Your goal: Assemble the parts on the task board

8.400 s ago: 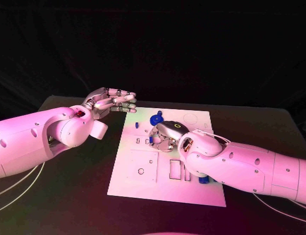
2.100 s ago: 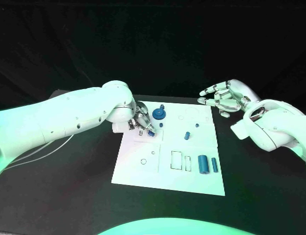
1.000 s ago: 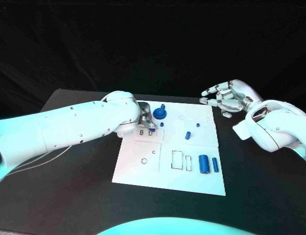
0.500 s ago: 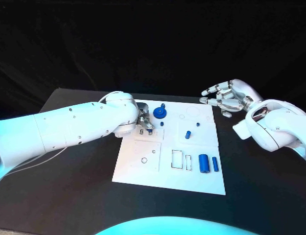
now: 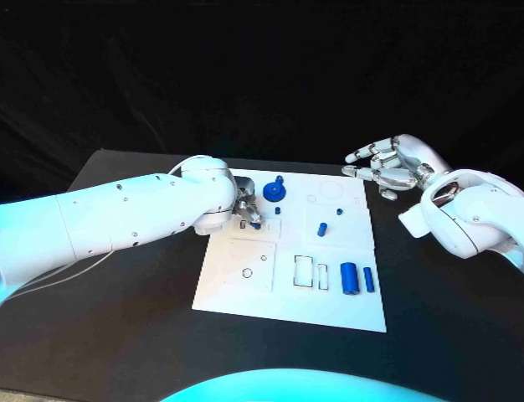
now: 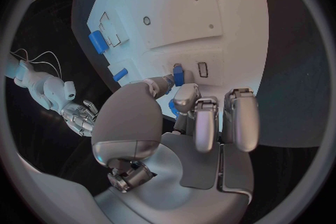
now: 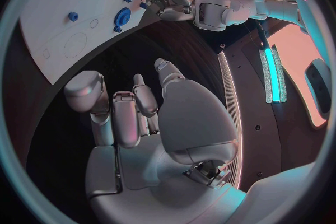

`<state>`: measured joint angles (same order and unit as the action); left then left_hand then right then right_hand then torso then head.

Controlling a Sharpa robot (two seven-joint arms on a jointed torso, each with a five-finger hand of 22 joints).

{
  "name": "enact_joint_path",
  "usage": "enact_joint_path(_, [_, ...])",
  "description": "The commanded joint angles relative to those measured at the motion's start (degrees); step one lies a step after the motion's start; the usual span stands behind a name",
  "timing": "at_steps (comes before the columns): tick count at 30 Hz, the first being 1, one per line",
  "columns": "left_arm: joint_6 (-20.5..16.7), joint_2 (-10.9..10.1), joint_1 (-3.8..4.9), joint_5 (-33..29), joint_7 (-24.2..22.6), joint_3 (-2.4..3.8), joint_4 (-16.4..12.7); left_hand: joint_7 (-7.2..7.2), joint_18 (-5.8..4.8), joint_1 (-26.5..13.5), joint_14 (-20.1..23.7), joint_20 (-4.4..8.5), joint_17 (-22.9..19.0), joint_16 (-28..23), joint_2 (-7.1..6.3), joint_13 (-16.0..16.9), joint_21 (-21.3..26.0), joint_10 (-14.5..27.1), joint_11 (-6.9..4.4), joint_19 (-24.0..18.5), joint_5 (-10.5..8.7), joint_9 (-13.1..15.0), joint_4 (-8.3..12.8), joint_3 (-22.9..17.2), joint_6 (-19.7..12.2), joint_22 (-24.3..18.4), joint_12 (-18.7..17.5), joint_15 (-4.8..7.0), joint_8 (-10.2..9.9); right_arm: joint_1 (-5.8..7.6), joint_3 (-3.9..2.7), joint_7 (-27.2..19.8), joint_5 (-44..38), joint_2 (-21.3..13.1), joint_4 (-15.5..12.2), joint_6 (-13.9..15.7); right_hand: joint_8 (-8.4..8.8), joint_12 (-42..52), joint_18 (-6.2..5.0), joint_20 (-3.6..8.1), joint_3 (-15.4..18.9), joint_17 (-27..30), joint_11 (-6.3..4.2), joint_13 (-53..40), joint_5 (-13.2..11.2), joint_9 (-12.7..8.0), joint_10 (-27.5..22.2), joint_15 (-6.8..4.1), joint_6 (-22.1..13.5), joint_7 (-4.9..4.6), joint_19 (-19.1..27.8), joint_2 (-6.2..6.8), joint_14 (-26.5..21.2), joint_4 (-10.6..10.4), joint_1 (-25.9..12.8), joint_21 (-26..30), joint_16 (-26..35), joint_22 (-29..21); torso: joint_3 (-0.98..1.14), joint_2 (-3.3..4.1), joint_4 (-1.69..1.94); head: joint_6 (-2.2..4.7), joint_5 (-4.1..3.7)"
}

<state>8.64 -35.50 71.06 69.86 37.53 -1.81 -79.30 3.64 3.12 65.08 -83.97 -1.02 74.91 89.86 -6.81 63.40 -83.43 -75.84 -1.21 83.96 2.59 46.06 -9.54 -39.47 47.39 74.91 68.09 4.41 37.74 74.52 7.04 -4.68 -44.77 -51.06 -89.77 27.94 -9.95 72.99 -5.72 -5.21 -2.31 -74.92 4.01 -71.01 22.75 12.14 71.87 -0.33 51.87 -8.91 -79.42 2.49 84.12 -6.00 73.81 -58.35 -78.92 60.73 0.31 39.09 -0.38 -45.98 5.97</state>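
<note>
My left hand [image 6: 183, 123] is down over the far-left part of the task board [image 5: 274, 293], pinching a small blue part [image 6: 178, 74] between thumb and a fingertip, its tip close above a small rectangular slot [image 6: 203, 69]. My right hand [image 5: 387, 171] hovers off the board's far-right corner, fingers spread, holding nothing. The risk, I judge, is tilt: if I press while the part sits crooked, it could jam or slip from my pinch and roll toward the blue knob [image 5: 272, 193] nearby.

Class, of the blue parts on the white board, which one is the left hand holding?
The small blue part pinched at the left hand's fingertips; the other blue pieces lie or stand untouched on the task board.
</note>
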Motion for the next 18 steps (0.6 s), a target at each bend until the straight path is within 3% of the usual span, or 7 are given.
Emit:
enact_joint_path(1, [1.01, 0.07, -0.19, -0.33, -0.01, -0.03, -0.08, -0.58, -0.61, -0.17, -6.03, 0.34, 15.09, 0.14, 0.25, 0.08, -0.21, -0.38, -0.04, 1.26, 0.20, 0.07, 9.25, -9.41, 0.37, 2.84, 0.12, 0.28, 0.22, -0.04, -0.03, 0.15, -0.30, 0.06, 0.05, -0.43, -0.28, -0.28, -0.93, -0.06, 0.06, -5.07, 0.07, 0.09, 0.22, 0.06, -0.47, -0.13, -0.37, -0.06, 0.41, -0.24, 2.28, -0.27, 0.26, 0.32, 0.25, -0.05, 0.04, -0.05, 0.02, 0.07, -0.03])
enact_joint_path(8, [0.03, 0.15, -0.58, -0.39, -0.05, -0.03, 0.00, -0.59, -0.63, -0.19, -6.03, 0.34, 15.09, 0.14, 0.25, 0.10, -0.27, -0.39, -0.05, 1.31, 0.19, 0.08, 9.26, -9.43, 0.37, 2.95, 0.14, 0.29, 0.23, -0.04, -0.03, 0.20, -0.30, -0.03, 0.01, -0.47, -0.31, -0.28, -0.93, -0.06, 0.06, -5.06, 0.08, 0.10, 0.25, 0.07, -0.47, -0.13, -0.34, -0.05, 0.41, -0.30, 2.27, -0.36, 0.17, 0.35, 0.27, -0.06, 0.05, -0.05, 0.04, 0.18, -0.22])
enact_joint_path(18, [0.95, 0.04, -0.73, -0.40, -0.02, -0.04, 0.06, -0.60, -0.65, -0.33, -6.03, 0.36, 15.09, 0.14, 0.23, -0.08, -0.31, -0.30, -0.06, 1.34, 0.19, 0.12, 9.24, -9.45, 0.33, 3.04, 0.01, 0.30, 0.27, -0.04, -0.03, 0.26, -0.30, -0.09, -0.03, -0.73, -0.35, -0.24, -0.95, -0.06, 0.06, -5.05, 0.07, 0.05, 0.26, 0.09, -0.42, -0.13, -0.30, -0.05, 0.45, -0.35, 2.26, -0.43, 0.11, 0.50, 0.30, -0.18, 0.03, 0.01, -0.01, -0.23, 0.11])
